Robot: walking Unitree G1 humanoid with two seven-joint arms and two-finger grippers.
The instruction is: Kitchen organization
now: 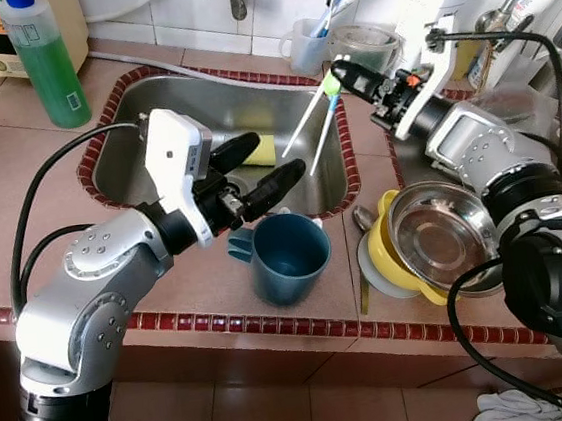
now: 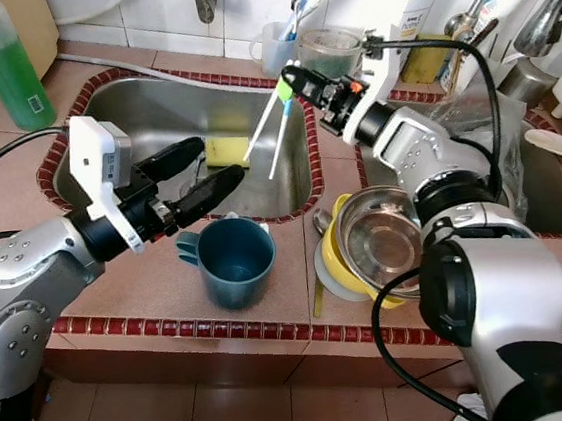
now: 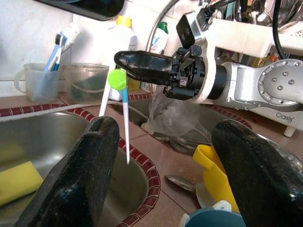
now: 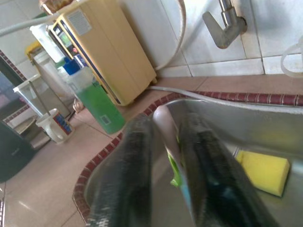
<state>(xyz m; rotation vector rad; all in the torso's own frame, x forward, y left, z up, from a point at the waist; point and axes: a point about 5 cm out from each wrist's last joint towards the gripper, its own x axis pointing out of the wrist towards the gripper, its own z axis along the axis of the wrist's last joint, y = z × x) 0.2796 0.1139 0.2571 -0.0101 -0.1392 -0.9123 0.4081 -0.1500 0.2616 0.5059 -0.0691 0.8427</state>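
Observation:
My right gripper (image 1: 337,72) hangs over the right rim of the steel sink (image 1: 199,103), shut on two thin utensils (image 1: 303,118). One utensil is white, the other blue, and they share a green top; both slant down towards the basin. My left gripper (image 1: 279,152) stands open over the sink's front edge with nothing between its fingers. Just below it, a dark blue mug (image 1: 291,255) stands upright on the tiled counter. In the left wrist view the green top (image 3: 117,79) sits under the right gripper's black fingers (image 3: 142,64).
A yellow sponge (image 1: 263,150) lies in the sink. A steel bowl (image 1: 439,234) rests in a yellow bowl (image 1: 386,255) right of the mug. A green soap bottle (image 1: 44,59) stands back left. A cup of toothbrushes (image 1: 309,45) and a clear tub (image 1: 364,46) stand behind.

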